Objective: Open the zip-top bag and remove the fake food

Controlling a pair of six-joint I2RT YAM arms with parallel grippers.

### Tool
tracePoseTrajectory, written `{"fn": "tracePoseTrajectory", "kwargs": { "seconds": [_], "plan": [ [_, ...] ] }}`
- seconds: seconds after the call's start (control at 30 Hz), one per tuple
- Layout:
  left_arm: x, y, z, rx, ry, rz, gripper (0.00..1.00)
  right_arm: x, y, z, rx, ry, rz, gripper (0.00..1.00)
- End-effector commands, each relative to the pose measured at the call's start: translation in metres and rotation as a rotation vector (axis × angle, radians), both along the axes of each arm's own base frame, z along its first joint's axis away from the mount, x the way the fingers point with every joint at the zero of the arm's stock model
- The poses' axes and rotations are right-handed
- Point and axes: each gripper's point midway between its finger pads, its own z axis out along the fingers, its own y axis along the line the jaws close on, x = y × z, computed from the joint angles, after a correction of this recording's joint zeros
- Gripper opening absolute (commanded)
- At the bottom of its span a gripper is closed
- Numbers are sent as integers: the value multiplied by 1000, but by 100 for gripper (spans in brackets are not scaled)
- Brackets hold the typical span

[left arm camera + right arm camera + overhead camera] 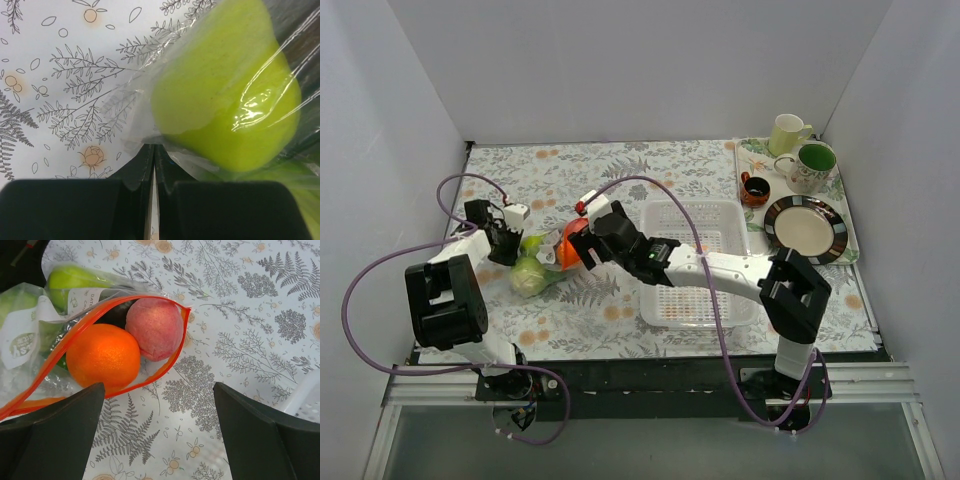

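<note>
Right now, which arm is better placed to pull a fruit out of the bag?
The right. The right gripper is open and faces the bag's open mouth, orange and peach just ahead. The left gripper is shut on the bag's plastic, so it looks busy holding.

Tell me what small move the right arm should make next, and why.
Probably ease the right gripper forward into the mouth of the zip-top bag and close on the orange. The zip mouth is open, the orange and the peach lie just inside, and its open jaws face them. The left gripper is shut on the bag's plastic, which should steady it.
</note>
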Motion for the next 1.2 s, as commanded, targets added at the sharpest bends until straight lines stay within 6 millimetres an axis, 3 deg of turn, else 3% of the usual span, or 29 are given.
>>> {"fn": "tracePoseTrajectory", "kwargs": {
  "seconds": [0.0, 0.17, 0.2, 0.27, 0.3, 0.4, 0.6, 0.87, 1.07, 1.17],
  "plan": [
    [-14, -2, -1, 21, 25, -30, 0, 3, 7, 53, 169, -52, 47, 98],
    [-15, -3, 1, 16, 23, -32, 0, 5, 24, 34, 141, -6, 95, 98],
    [-16, -3, 0, 17, 24, -32, 0, 7, 30, 38, 153, -6, 108, 98],
    [-15, -4, 3, 18, 19, -37, 0, 6, 40, 25, 134, 17, 137, 98],
    [-15, -4, 4, 18, 19, -39, 0, 8, 45, 29, 138, 15, 142, 98],
    [-16, -4, 6, 25, 15, -46, 0, 12, 57, 10, 115, 40, 174, 98],
    [-15, -2, 12, 35, 6, -49, 0, -2, 75, -13, 108, 115, 276, 98],
    [-14, -4, 12, 21, 10, -50, 0, -38, 66, -56, 88, 210, 332, 98],
    [-13, -6, 15, 19, 3, -56, 0, -55, 57, -63, 125, 259, 352, 97],
    [-12, -8, 17, 14, 0, -59, 0, -63, 55, -70, 122, 268, 354, 88]
  ]
}}
